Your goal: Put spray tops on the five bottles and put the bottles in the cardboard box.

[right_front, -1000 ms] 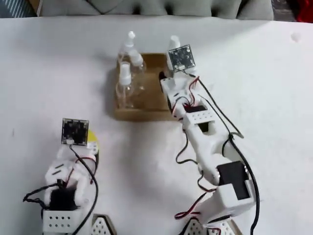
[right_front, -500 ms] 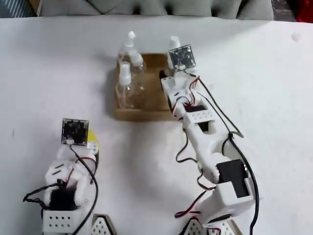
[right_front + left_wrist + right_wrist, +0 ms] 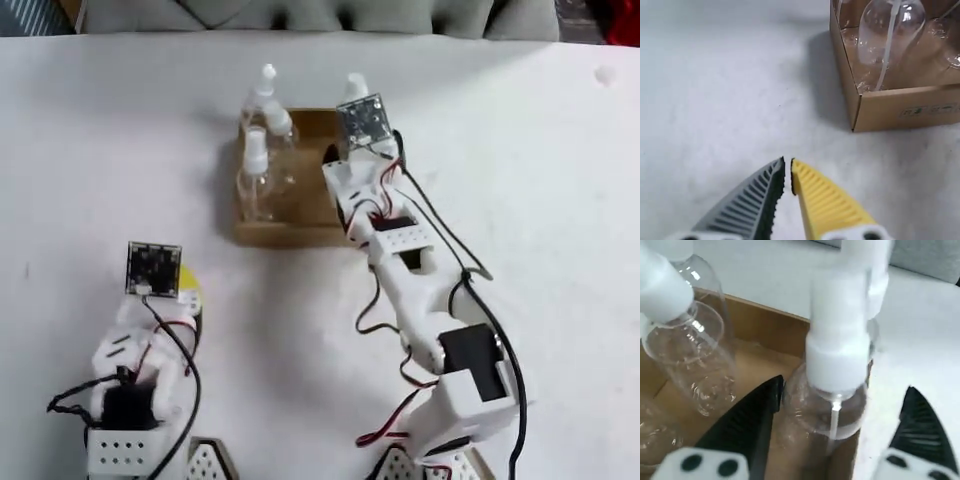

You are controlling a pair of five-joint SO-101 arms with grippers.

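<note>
Right arm (image 3: 410, 270) had swung slightly toward the cardboard box (image 3: 290, 236), with packing seemingly well along.

From above, the box sat mid-table toward the far edge. Capped bottles (image 3: 255, 180) crowded its left side, and another bottle (image 3: 355, 88) stood at its far right corner; the rest of the five could not be counted. The table (image 3: 540, 150) lay open on the box's right, while the left arm (image 3: 140, 345) was parked by the near edge. At the left wrist, the left gripper (image 3: 787, 166) had its jaws nearly together on nothing, just short of the box's near corner. At the right wrist, the right gripper (image 3: 842, 387) was spread wide around another, nearer bottle and its spray top (image 3: 840, 340). Whether that bottle's base was inside the wall could not be told.
</note>
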